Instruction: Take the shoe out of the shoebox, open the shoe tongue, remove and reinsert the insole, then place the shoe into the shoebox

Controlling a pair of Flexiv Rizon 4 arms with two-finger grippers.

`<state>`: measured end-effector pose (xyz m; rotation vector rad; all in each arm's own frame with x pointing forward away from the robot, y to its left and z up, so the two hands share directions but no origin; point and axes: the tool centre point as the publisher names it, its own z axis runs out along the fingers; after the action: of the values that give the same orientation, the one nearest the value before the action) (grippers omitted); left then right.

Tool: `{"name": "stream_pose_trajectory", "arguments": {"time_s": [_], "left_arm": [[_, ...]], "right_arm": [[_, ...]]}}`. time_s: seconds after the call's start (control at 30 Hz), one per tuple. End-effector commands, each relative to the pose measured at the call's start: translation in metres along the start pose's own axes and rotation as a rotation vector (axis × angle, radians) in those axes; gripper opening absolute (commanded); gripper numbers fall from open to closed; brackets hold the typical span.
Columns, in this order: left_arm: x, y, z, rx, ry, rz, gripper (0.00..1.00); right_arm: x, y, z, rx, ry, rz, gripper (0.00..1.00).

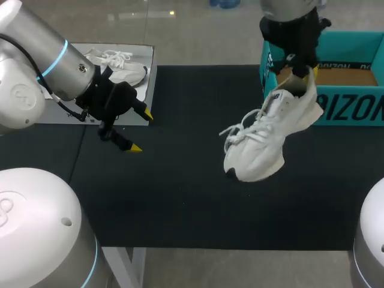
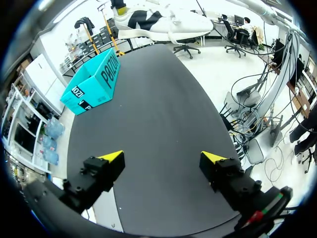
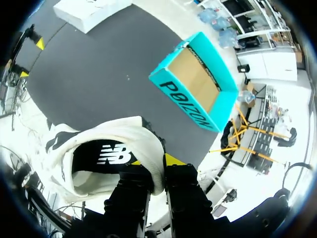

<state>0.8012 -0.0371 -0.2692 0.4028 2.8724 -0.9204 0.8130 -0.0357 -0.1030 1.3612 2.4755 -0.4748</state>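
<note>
A white sneaker [image 1: 264, 141] with loose white laces hangs in the air above the black mat, toe down. My right gripper [image 1: 302, 72] is shut on its heel collar. In the right wrist view the heel collar [image 3: 143, 144] sits pinched between the yellow-tipped fingers [image 3: 174, 159] of my right gripper [image 3: 154, 162]. The teal shoebox [image 1: 348, 84] stands open at the back right, behind the shoe, also visible below the wrist as a teal shoebox [image 3: 198, 84]. My left gripper [image 1: 139, 131] is open over the mat's left part, holding nothing; its open left gripper [image 2: 163, 157] faces the sneaker [image 2: 163, 22] far ahead.
A white tray [image 1: 144, 90] at the back left holds a second white shoe [image 1: 120, 66]. The black mat [image 1: 180, 192] covers the table from the tray to the teal box [image 2: 94, 82].
</note>
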Motion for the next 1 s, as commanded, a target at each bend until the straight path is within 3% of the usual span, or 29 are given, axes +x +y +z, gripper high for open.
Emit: {"name": "stream_pose_trajectory", "arguments": {"time_s": [0.03,0.17,0.37,0.43,0.47,0.5,1.0], "left_arm": [[-0.001,0.000,0.000,-0.003,0.002,0.000,1.00],[-0.001,0.000,0.000,-0.003,0.002,0.000,1.00],[-0.001,0.000,0.000,-0.003,0.002,0.000,1.00],[-0.001,0.000,0.000,-0.003,0.002,0.000,1.00],[-0.001,0.000,0.000,-0.003,0.002,0.000,1.00],[-0.001,0.000,0.000,-0.003,0.002,0.000,1.00],[-0.001,0.000,0.000,-0.003,0.002,0.000,1.00]], "right_arm": [[-0.037,-0.009,-0.005,0.062,0.001,0.104,0.00],[-0.065,-0.015,0.002,0.072,-0.036,0.185,0.00],[-0.095,-0.025,0.016,0.033,0.002,0.297,0.00],[-0.112,-0.033,0.023,0.076,-0.034,0.389,0.00],[-0.107,-0.031,0.020,0.065,-0.028,0.399,0.00],[-0.101,-0.029,0.016,-0.004,-0.007,0.373,0.00],[-0.101,-0.029,0.016,-0.004,-0.007,0.373,0.00]]}}
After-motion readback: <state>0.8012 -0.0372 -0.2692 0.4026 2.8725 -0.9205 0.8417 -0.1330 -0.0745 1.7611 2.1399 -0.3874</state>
